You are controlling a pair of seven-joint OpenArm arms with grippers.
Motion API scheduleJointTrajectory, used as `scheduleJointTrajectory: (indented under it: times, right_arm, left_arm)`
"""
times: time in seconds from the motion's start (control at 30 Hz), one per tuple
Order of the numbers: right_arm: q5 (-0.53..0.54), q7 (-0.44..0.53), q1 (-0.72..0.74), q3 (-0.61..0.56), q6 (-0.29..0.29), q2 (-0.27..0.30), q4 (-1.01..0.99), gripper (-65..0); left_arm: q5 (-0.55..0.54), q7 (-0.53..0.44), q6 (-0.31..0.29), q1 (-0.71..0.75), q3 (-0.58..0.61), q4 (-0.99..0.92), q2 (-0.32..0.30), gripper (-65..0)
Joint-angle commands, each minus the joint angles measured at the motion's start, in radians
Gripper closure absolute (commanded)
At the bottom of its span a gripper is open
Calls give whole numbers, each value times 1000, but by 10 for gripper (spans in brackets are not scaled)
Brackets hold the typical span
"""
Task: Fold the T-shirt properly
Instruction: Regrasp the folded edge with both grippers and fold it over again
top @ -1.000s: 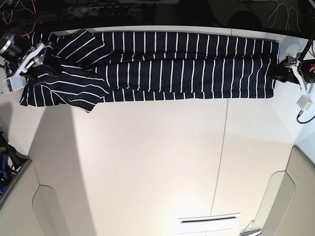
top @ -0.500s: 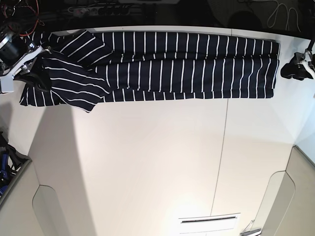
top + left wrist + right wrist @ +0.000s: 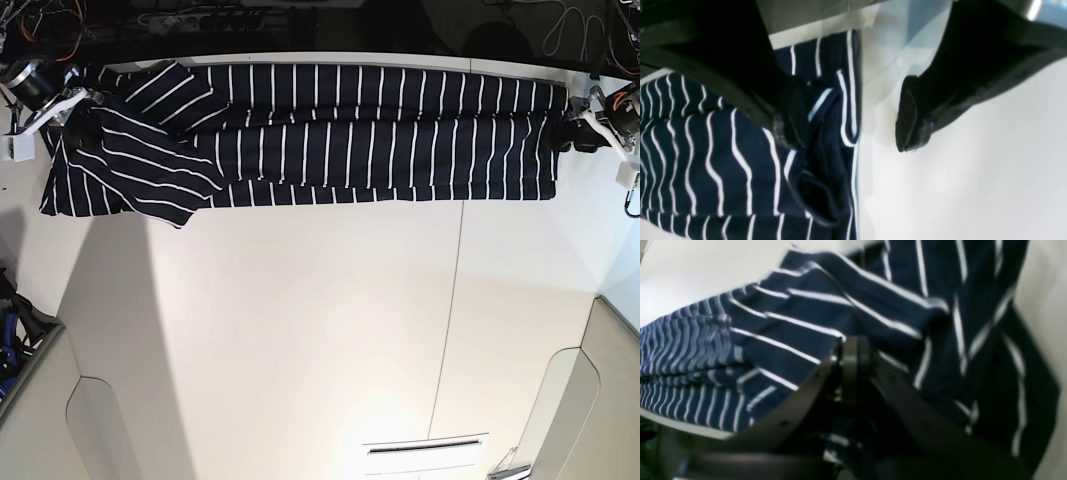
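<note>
No readable text, label, brand, number or sign shows in any view.

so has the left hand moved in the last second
Yes. In the base view the left hand has shifted slightly and stands open at the T-shirt's end.

T-shirt [image 3: 873,306] stripes motion-blurred
</note>
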Motion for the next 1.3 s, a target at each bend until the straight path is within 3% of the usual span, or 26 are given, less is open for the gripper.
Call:
scheduleJointTrajectory:
  times: [0.0,0.5,0.8,0.93,1.0,1.17,1.2,1.27]
  right_arm:
    - [20,16,18,5,4,11,-7,0]
    - [67,-6,45,5,4,11,-77,0]
    - [82,-11,45,5,4,11,-77,0]
    - [93,-11,45,5,4,11,-77,0]
    - [113,-19,45,5,4,11,-77,0]
    - [186,-80,61,5,4,11,-77,0]
    - [196,-82,61,5,4,11,-77,0]
    - [221,-82,62,5,4,12,-76,0]
  left_arm:
    - [6,-3,-9,-2,-8,10,-16,-437]
    - [9,-1,-9,-2,3,10,9,-437]
    - [-179,135,-9,-2,7,10,9,-436]
    - [-188,137,-9,-2,7,10,9,-433]
    - [-187,137,-9,-2,7,10,9,-375]
    - [-195,136,-9,-2,7,10,14,-38]
    - [-204,137,-9,-2,7,10,14,0]
    - [-240,135,-9,-2,7,10,14,0]
